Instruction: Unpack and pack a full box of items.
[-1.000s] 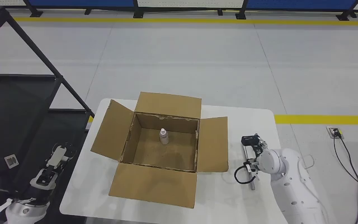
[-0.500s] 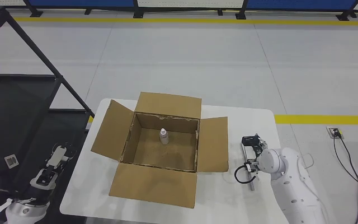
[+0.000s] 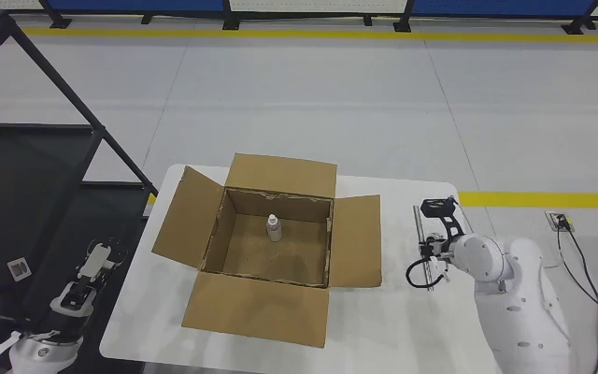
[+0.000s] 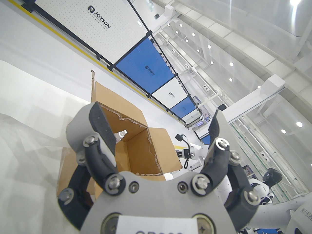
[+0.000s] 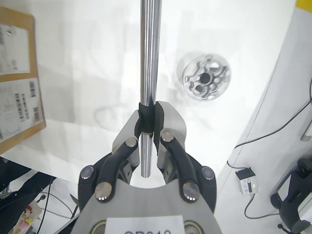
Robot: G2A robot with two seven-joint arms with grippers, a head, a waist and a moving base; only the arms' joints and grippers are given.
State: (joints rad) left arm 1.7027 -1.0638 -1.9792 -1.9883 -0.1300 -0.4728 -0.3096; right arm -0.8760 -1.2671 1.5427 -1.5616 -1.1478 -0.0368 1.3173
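Note:
An open cardboard box stands in the middle of the white table. A small white bottle stands upright inside it near the far wall; the left wrist view also catches that bottle in the box. At the table's right side my right gripper is shut on a shiny steel rod. Its wrist view has the fingers clamped around the rod, which hangs above the tabletop. My left gripper is open and holds nothing, low off the table's left side.
A round metal part with cut-outs lies on the table beside the rod. The box's right flap carries printed labels. All the box flaps lie spread outward. A dark frame stands left of the table.
My right arm has lifted the rod off the table. The left arm, box and bottle have stayed put.

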